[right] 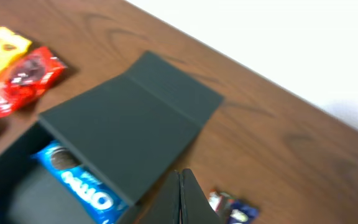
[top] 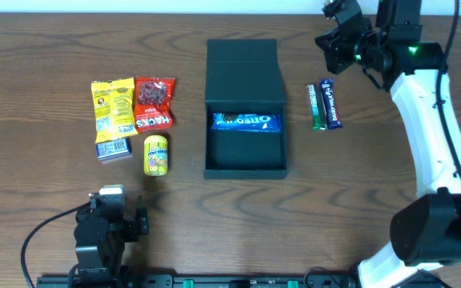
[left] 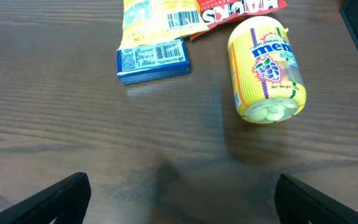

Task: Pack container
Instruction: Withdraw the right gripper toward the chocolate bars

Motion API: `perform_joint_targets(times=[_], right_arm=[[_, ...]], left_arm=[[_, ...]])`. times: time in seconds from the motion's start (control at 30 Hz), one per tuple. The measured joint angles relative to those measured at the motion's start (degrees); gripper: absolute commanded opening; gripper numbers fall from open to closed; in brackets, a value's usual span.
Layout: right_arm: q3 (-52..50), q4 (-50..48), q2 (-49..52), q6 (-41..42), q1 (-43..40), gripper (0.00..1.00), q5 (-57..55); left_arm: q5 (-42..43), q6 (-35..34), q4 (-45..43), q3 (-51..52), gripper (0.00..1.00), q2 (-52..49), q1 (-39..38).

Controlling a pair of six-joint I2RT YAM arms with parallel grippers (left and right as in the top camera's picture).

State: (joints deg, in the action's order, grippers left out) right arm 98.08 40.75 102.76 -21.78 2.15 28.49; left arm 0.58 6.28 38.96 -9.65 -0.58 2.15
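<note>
So, overhead first: one thing is packed. The Oreo pack (top: pixel 246 122) lies inside the container (top: pixel 245 156), whose lid is folded back. The container sits ahead and to the right of my left gripper (top: pixel 112 200), and well to the left of my right gripper (top: pixel 332 38). Six things are left on the table: a yellow packet (top: pixel 112 106), a red packet (top: pixel 154 102), a blue box (top: pixel 114 148) and a Mentos bottle (top: pixel 157 154) ahead of my left gripper, and a green bar (top: pixel 316 106) and a blue bar (top: pixel 330 104) near my right one.

At the left wrist, my fingers (left: pixel 61 199) stand wide apart and empty. The bottle lies on its side ahead-right.

At the right wrist, my fingers (right: pixel 182 199) are pressed together, holding nothing, with the lid ahead-left and the bars just to the right. I judge the packing barely begun.
</note>
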Motion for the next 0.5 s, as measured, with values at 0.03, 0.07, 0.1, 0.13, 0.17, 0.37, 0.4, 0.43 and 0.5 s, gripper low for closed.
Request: perform_joint_targets(times=[0.03, 0.07, 0.1, 0.13, 0.17, 0.37, 0.4, 0.43, 0.5], right_arm=[[0.00, 0.61, 0.00, 0.17, 0.02, 0.07, 0.87], [0.00, 1.42, 0.00, 0.31, 0.15, 0.13, 1.68], [-0.02, 2.27, 0.00, 0.57, 0.35, 0.18, 2.25], [0.00, 3.08, 0.00, 0.57, 0.61, 0.28, 2.64], [0.00, 3.89, 0.00, 0.81, 1.01, 0.40, 2.89], [-0.02, 10.51, 0.00, 0.68, 5.33, 0.99, 4.22], [0.00, 11.74, 0.00, 1.18, 5.81, 0.99, 4.26], [-0.02, 13.16, 0.00, 1.40, 6.21, 0.99, 4.33], [0.00, 16.33, 0.00, 1.75, 6.58, 0.99, 4.52]], left_arm=[[0.00, 0.00, -0.02, 0.00, 0.96, 0.00, 0.00], [0.00, 0.00, -0.02, 0.00, 0.96, 0.00, 0.00], [0.00, 0.00, -0.02, 0.00, 0.95, 0.00, 0.00], [0.00, 0.00, -0.02, 0.00, 0.95, 0.00, 0.00], [0.00, 0.00, -0.02, 0.00, 0.95, 0.00, 0.00], [0.00, 0.00, 0.00, 0.00, 0.95, 0.00, 0.00], [0.02, 0.00, -0.04, 0.00, 0.95, 0.00, 0.00], [0.11, -0.09, -0.15, 0.00, 0.95, 0.00, 0.00], [1.38, -1.44, -0.39, 0.00, 0.95, 0.00, 0.00]])
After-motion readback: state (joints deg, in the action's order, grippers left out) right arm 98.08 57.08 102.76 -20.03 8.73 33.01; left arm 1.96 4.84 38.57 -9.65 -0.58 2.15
